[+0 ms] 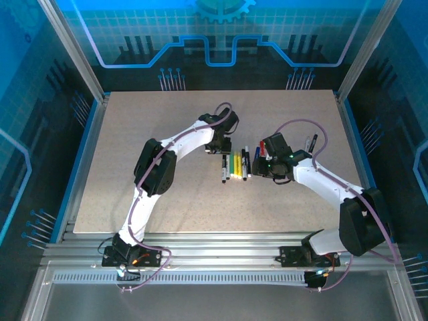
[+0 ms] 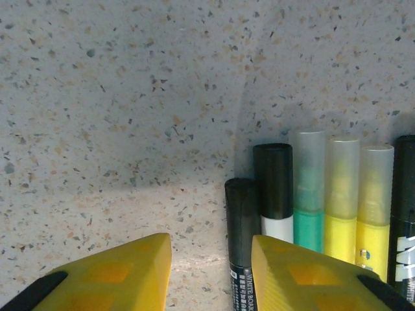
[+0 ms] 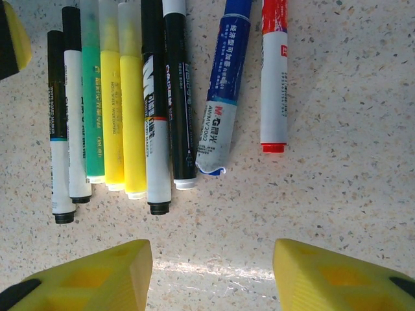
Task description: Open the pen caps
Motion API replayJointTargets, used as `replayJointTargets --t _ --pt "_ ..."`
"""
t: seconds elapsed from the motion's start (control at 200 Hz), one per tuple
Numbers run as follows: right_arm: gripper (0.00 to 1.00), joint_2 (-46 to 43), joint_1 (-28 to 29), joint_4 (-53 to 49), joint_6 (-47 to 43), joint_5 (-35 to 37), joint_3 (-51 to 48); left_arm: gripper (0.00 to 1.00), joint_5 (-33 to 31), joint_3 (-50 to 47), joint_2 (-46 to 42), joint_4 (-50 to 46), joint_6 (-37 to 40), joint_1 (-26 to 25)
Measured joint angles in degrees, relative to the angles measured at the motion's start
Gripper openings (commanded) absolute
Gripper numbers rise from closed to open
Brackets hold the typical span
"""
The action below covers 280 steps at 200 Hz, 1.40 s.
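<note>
Where the left pincer (image 2: 211, 262) gapes, a black pen cap (image 2: 242, 217) lies.

Pens (image 3: 149, 116) lying flat, side by side; caps (image 2: 273, 181) apparently on.

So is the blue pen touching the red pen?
Apart. The right wrist view shows a strip of bare table running between the blue pen and the red pen.

Blue pen (image 3: 222, 91) and red pen (image 3: 273, 78) run off the top edge
</note>
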Motion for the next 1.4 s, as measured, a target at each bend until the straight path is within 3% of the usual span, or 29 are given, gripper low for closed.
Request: replayJointTargets --t 1.401 --pt "0.5 4.02 0.26 1.25 0.0 -1.31 0.92 0.34 -1.11 1.6 4.39 -1.68 0.46 -0.5"
